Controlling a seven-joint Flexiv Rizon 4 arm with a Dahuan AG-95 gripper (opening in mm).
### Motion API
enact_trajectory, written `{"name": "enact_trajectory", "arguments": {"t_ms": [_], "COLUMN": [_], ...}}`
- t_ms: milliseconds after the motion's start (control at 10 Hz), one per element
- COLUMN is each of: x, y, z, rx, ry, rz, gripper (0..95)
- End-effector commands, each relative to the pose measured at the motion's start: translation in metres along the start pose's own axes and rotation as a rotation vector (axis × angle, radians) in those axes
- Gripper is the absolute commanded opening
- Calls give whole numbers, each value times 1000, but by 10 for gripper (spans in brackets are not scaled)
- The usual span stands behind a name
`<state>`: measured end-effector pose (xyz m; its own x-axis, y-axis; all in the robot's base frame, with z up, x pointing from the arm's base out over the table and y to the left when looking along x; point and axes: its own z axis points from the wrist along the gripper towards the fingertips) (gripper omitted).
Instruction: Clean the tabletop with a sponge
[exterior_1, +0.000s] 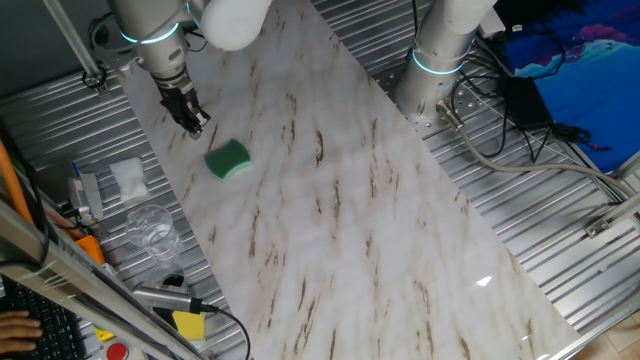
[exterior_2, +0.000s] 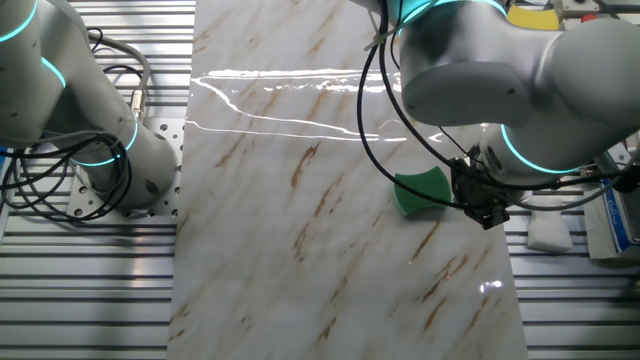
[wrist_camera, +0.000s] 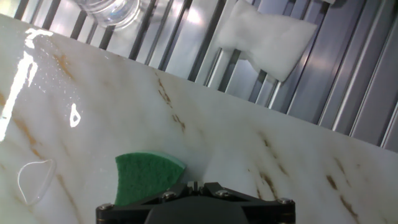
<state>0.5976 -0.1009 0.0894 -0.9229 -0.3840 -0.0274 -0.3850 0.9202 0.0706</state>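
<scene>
The green sponge (exterior_1: 228, 160) lies flat on the white marble-look tabletop (exterior_1: 360, 200), near its left edge. It also shows in the other fixed view (exterior_2: 420, 190) and at the bottom left of the hand view (wrist_camera: 146, 177). My gripper (exterior_1: 197, 126) hangs just above the tabletop, a short way to the upper left of the sponge and apart from it. Its fingers are pressed together with nothing between them. In the other fixed view the gripper (exterior_2: 488, 215) sits to the right of the sponge.
A white folded cloth (exterior_1: 128, 178) and a clear glass (exterior_1: 152, 228) sit on the ribbed metal left of the slab. A yellow block (exterior_1: 188, 324) lies at the front left. A second arm's base (exterior_1: 432, 70) stands at the slab's far right edge.
</scene>
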Motion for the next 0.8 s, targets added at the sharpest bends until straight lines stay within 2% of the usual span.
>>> {"name": "enact_trajectory", "arguments": {"t_ms": [100,500,800], "x": [1,1,1], "y": [0,0,0], "z": [0,0,0], "rx": [6,1,8], "ry": [1,-2,6], "rz": [1,-3,-17], "gripper": [0,0,0]}}
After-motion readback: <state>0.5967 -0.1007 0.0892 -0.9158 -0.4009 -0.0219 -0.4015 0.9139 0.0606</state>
